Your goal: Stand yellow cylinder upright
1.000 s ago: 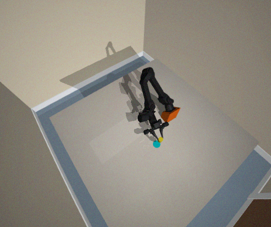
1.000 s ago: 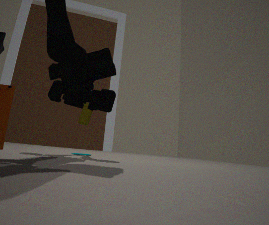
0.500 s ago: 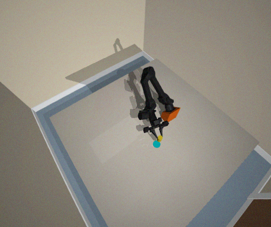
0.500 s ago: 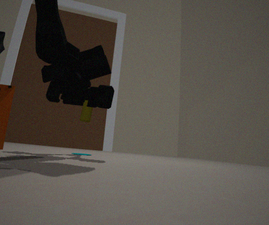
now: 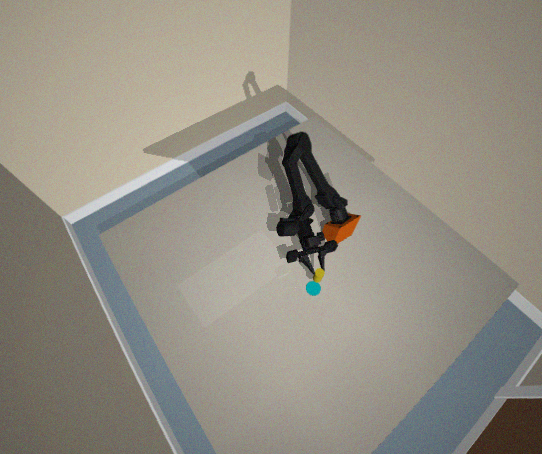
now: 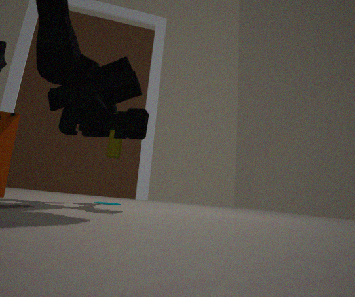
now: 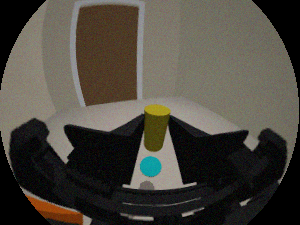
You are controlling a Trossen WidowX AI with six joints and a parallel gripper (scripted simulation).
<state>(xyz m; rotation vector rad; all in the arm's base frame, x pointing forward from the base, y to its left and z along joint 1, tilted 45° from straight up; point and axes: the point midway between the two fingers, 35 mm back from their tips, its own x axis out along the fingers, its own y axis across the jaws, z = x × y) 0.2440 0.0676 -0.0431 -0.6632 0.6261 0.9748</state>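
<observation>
The yellow tall cylinder (image 5: 319, 274) (image 6: 114, 149) (image 7: 156, 130) is held in the air, close to upright, with its lower end free below the fingers. My gripper (image 5: 318, 274) (image 7: 156, 117) is shut on its upper part. In the exterior view the fingertips are hidden behind the gripper's body. The cyan circle (image 5: 313, 288) (image 6: 107, 203) (image 7: 150, 166) lies flat on the surface, well below the cylinder. In the wrist view it shows whole, just under the cylinder's lower end.
The orange block (image 5: 341, 229) (image 6: 0, 157) (image 7: 55, 209) stands at the foot of the arm, behind the gripper. A brown door (image 6: 88, 98) (image 7: 107, 54) with a pale frame is in the wall beyond. The arm's shadow falls on the surface near the circle.
</observation>
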